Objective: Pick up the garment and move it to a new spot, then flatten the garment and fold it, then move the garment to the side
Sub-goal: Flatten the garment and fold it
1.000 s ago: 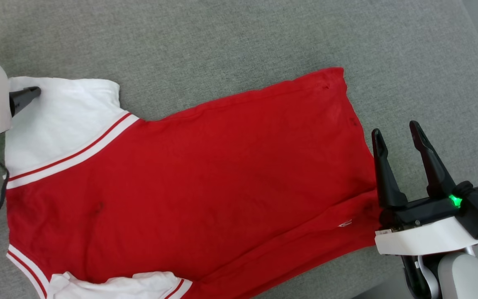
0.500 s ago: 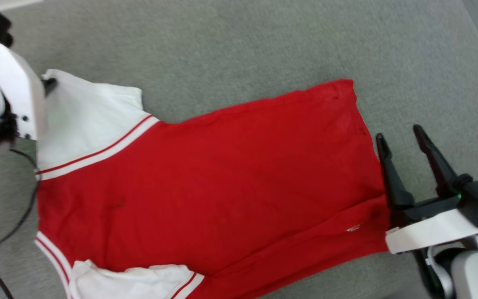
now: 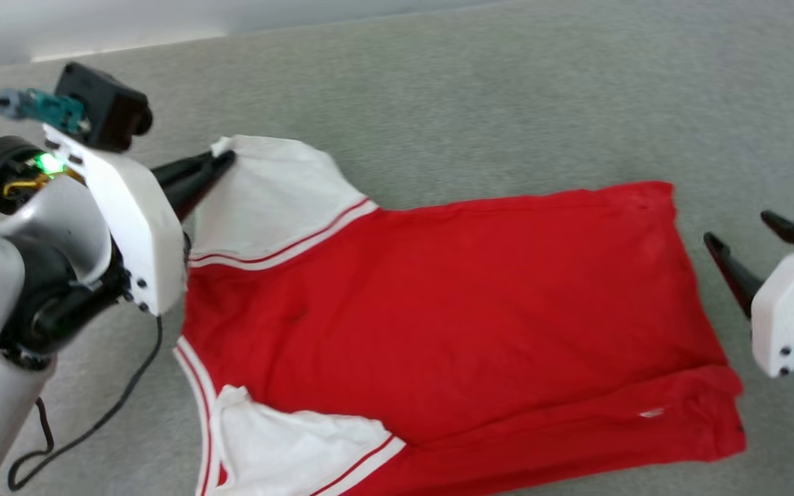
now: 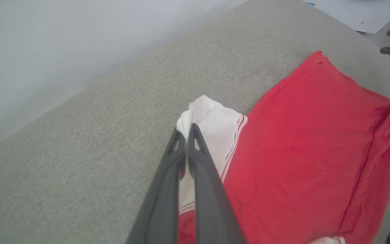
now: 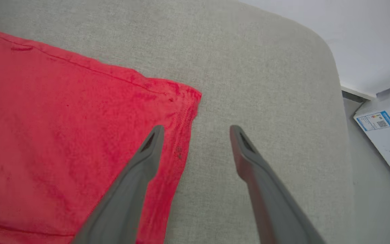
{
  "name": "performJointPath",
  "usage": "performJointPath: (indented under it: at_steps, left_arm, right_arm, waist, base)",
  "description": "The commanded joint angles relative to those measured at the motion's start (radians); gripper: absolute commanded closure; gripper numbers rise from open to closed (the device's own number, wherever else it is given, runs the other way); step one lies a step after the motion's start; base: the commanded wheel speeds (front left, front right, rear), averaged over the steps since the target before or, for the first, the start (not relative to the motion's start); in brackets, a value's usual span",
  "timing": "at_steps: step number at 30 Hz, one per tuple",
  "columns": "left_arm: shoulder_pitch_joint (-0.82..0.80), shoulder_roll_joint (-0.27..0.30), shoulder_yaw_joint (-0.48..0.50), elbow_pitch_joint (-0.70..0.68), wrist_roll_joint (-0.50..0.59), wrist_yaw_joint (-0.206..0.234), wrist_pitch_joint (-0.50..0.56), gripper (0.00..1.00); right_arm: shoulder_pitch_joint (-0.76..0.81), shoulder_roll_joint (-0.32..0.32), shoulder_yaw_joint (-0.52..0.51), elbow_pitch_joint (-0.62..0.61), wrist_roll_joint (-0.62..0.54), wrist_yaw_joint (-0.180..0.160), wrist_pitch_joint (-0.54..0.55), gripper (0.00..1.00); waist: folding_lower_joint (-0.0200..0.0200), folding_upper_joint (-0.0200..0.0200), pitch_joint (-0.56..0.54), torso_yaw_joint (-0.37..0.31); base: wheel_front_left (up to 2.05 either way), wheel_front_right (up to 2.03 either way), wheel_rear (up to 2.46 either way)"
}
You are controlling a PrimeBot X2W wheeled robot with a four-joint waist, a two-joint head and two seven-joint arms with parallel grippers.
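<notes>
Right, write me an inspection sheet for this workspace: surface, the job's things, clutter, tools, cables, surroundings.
Surface: grey woven fabric surface, soft-looking, with a rounded edge.
Job's things: garment, red with white sleeves and striped trim, spread mostly flat; a long crease runs along its near side.
Clutter: nothing seen.
Tools: left tool shut on the corner of the far white sleeve; right tool open at the hem end, holding nothing.
Cables: black cable trails from the left arm over the surface, close to the neckline.
Surroundings: pale wall behind; white box with a printed label beside the surface.
</notes>
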Motion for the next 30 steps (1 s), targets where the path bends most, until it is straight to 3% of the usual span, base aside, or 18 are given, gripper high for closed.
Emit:
performJointPath:
  at_steps: [1,7,13,25,27,28,30]
  left_arm:
    - [0.013,0.004,0.002,-0.016,0.002,0.003,-0.008,1.0]
    - [0.076,0.013,0.011,-0.172,0.022,0.04,-0.048,1.0]
    - [0.112,0.0,-0.008,-0.277,0.049,0.06,-0.07,1.0]
    - [0.128,-0.04,-0.056,-0.31,0.077,0.053,-0.101,1.0]
    - [0.131,-0.042,-0.058,-0.301,0.077,0.053,-0.108,1.0]
    - [0.133,-0.045,-0.057,-0.295,0.076,0.054,-0.113,1.0]
    - [0.137,-0.047,-0.055,-0.284,0.074,0.056,-0.122,1.0]
  right_arm:
    - [-0.03,-0.007,0.007,0.006,0.012,-0.001,0.016,0.0]
    - [-0.167,-0.09,0.06,0.111,0.085,-0.001,0.152,0.0]
    - [-0.255,-0.13,0.11,0.242,0.09,-0.001,0.194,0.0]
    - [-0.274,-0.126,0.253,0.445,0.088,0.0,0.202,0.0]
    - [-0.267,-0.126,0.272,0.464,0.095,0.0,0.202,0.7]
    - [-0.267,-0.127,0.277,0.472,0.097,0.0,0.196,1.0]
    - [-0.272,-0.128,0.275,0.483,0.103,-0.001,0.182,1.0]
  waist:
    - [0.0,0.0,0.007,0.03]
    - [0.0,0.0,0.052,0.091]
    - [0.0,0.0,0.095,0.152]
    - [0.0,0.0,0.128,0.222]
    - [0.0,0.0,0.125,0.226]
    - [0.0,0.0,0.122,0.226]
    - [0.0,0.0,0.112,0.223]
  base:
    - [0.0,0.0,0.0]
    - [0.0,0.0,0.0]
    - [0.0,0.0,0.0]
    - [0.0,0.0,0.0]
    - [0.0,0.0,0.0]
    - [0.0,0.0,0.0]
    - [0.0,0.0,0.0]
